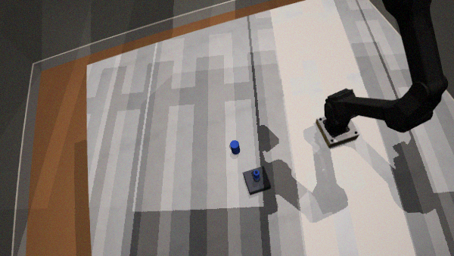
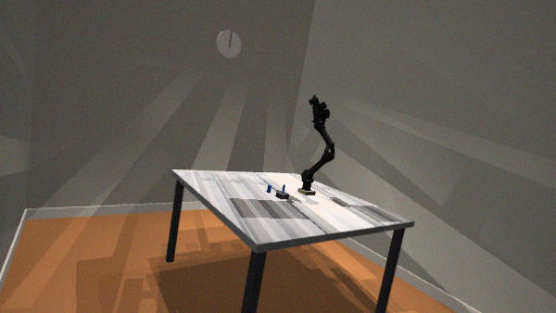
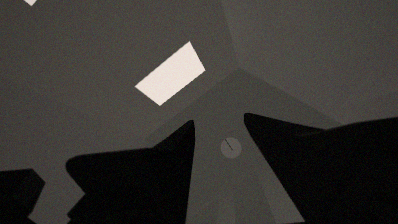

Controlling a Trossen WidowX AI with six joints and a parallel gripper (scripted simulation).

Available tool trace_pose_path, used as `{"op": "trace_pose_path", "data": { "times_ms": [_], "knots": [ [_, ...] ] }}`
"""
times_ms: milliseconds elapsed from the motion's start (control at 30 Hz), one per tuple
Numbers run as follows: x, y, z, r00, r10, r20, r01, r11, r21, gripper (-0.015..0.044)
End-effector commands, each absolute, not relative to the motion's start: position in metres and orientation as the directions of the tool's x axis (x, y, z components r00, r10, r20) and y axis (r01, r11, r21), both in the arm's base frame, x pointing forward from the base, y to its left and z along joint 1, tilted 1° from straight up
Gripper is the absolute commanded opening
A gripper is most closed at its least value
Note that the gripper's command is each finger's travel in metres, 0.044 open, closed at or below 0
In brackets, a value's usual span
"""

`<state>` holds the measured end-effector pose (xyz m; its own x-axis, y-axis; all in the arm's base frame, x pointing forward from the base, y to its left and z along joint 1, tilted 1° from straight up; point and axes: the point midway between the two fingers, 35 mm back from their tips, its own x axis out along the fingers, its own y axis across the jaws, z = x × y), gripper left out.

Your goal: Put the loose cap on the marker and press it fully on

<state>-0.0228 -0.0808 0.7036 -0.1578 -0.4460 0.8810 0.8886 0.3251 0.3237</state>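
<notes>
The blue cap (image 1: 234, 147) (image 2: 269, 189) stands on the table (image 1: 212, 129) (image 2: 278, 236), apart from the holder. The dark square holder block (image 1: 251, 186) (image 2: 282, 195) bears the upright marker, whose blue tip (image 1: 256, 173) (image 2: 284, 187) points up, uncapped. My gripper (image 3: 218, 121) is open and empty, its two black fingertips apart with only the wall and ceiling showing between them. In the exterior view the arm reaches high above the table, far from cap and marker. The gripper is outside the top view.
The arm's base plate (image 1: 342, 139) (image 2: 306, 192) is bolted to the table, to the right of the holder block. The arm's links rise from it. A round clock (image 2: 229, 43) (image 3: 231, 148) hangs on the wall. Shadows of the arm fall across the table beside the holder.
</notes>
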Motion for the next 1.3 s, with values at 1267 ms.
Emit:
{"op": "trace_pose_path", "data": {
  "times_ms": [1267],
  "knots": [
    [0.318,-0.256,0.382,0.705,-0.633,-0.321,0.435,0.743,-0.509,0.0241]
  ]
}}
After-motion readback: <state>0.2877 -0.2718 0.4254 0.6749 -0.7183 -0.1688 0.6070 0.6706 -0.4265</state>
